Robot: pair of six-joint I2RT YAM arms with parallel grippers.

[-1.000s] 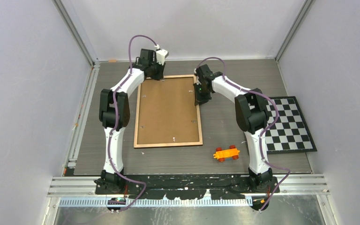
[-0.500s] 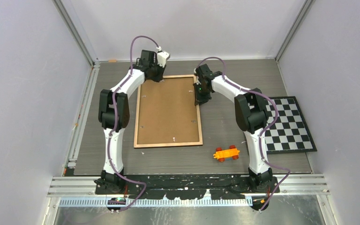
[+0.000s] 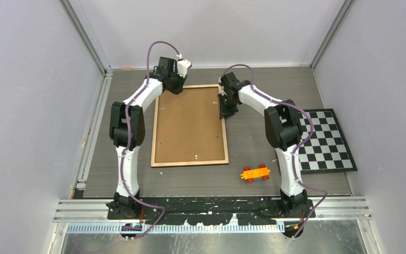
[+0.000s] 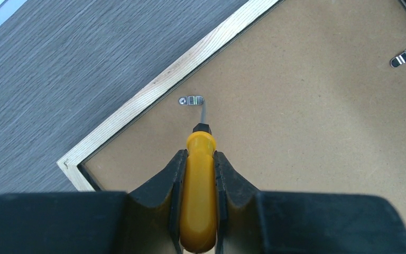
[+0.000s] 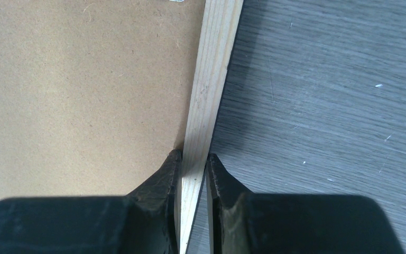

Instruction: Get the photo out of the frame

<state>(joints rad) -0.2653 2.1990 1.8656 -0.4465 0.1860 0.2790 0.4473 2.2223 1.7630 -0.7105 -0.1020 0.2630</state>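
From the top camera, you're looking at the frame (image 3: 189, 124) lying face down in the middle of the table (image 3: 254, 143), brown board up with the pale wooden rim showing all round. The photo isn't showing from this side. Your left gripper (image 3: 176, 88) is hanging over the far left corner of the frame, and your right gripper (image 3: 224, 112) is sitting on the right-hand long edge, up near the far end. From this high up you can't really tell how either set of jaws is standing. An orange toy car (image 3: 255, 173) is sitting just off the frame's near right corner, not touching it, and a checkered mat (image 3: 325, 142) is lying well off to the right, partly under the right arm.

The left wrist camera is clearing things up. The jaws are clamping a yellow-handled screwdriver (image 4: 199, 201), squeezing the handle from both sides. The thin metal shaft is pointing away from the camera, and its tip is sitting right at the end of a little metal clip (image 4: 190, 100) on the board (image 4: 306, 132), just inside the rim (image 4: 164, 84) near the corner. A second clip is showing further along at the top right.

The right wrist camera is showing the other jaws pinching the wooden rim itself, one finger pressing on the board side and the other on the table side.
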